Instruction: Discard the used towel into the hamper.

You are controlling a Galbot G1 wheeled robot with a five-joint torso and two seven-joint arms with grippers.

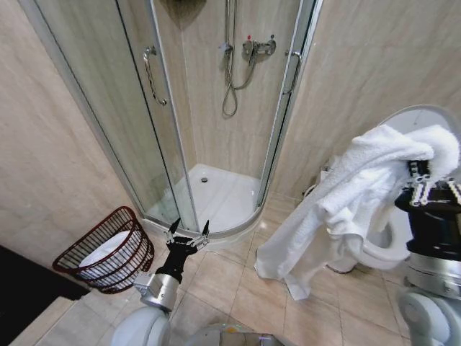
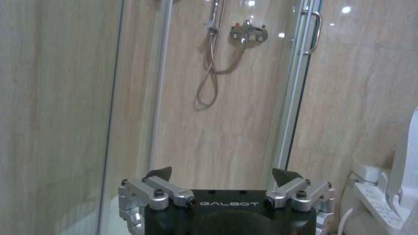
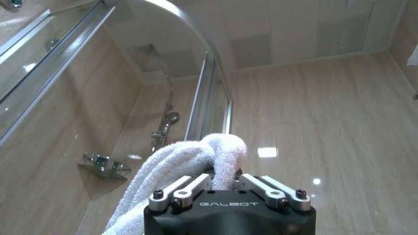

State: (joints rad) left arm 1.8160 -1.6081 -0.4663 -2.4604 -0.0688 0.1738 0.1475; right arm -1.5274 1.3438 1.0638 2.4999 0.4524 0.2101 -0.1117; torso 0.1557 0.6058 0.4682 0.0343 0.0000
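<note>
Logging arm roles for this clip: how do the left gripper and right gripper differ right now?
The left gripper is open and holds nothing; the right gripper is shut on the white towel. The left gripper sits low, near the hamper on the floor; the right gripper is raised high on the other side, with the towel draping down from it. Both carry the same black body with metal fingers.

Corner shower cabin [image 1: 216, 108] stood ahead with curved glass doors [image 1: 144, 122] partly open. White shower tray [image 1: 216, 198] lay on the floor inside, small drain [image 1: 204, 179] near its back. Chrome mixer tap [image 1: 258, 48] was fixed on the beige back wall, hose [image 1: 231, 86] hanging in a loop below it. Each door carried a metal handle [image 1: 150, 72]. White toilet [image 1: 410, 187] stood to the right of the cabin. Floor tiles [image 1: 238, 288] were beige with pale grout.
</note>
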